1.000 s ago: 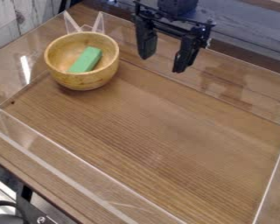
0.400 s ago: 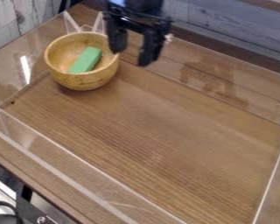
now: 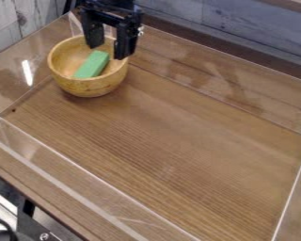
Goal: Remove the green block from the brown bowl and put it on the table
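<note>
Here the bowl (image 3: pixel 89 69) sits at the far left of the table (image 3: pixel 179 132), and the block (image 3: pixel 91 64) lies flat inside it, its long axis running on a diagonal from the bowl's near-left toward its far-right. The gripper (image 3: pixel 105 42) hangs over the bowl's far-right rim with its two fingers spread apart and nothing between them, pointing down, so the block lies just below and to the near-left of the fingertips. The block is a small bright-green bar with plain faces, roughly as long as half the bowl's width, resting on the paler inside.
</note>
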Controlling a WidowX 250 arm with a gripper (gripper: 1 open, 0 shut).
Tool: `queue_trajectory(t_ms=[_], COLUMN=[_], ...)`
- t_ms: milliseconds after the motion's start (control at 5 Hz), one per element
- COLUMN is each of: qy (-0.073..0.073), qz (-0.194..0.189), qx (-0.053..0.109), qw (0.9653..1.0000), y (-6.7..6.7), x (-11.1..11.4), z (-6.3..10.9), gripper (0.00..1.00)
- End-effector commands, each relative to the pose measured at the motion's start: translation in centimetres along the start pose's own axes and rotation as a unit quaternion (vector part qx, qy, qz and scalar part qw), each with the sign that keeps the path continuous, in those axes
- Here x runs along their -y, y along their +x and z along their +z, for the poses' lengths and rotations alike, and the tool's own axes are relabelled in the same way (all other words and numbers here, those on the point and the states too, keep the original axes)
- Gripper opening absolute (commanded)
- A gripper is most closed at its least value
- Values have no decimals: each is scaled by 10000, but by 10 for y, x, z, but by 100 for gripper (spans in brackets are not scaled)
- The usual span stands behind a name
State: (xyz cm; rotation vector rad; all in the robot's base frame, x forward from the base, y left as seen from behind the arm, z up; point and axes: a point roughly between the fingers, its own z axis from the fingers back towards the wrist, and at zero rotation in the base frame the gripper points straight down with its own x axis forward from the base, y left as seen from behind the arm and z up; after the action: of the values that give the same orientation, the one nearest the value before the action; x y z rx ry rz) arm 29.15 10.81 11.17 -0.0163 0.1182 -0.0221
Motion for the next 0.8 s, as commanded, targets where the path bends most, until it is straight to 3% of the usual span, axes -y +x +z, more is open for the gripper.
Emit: queue_trajectory(t_ms=[0,600], qy=[151,177], qz=[-179,-859], qx=[252,274], qw=[9994,9958], y=[8,19], x=[-17,-38], z=[12,-7], gripper=[100,100])
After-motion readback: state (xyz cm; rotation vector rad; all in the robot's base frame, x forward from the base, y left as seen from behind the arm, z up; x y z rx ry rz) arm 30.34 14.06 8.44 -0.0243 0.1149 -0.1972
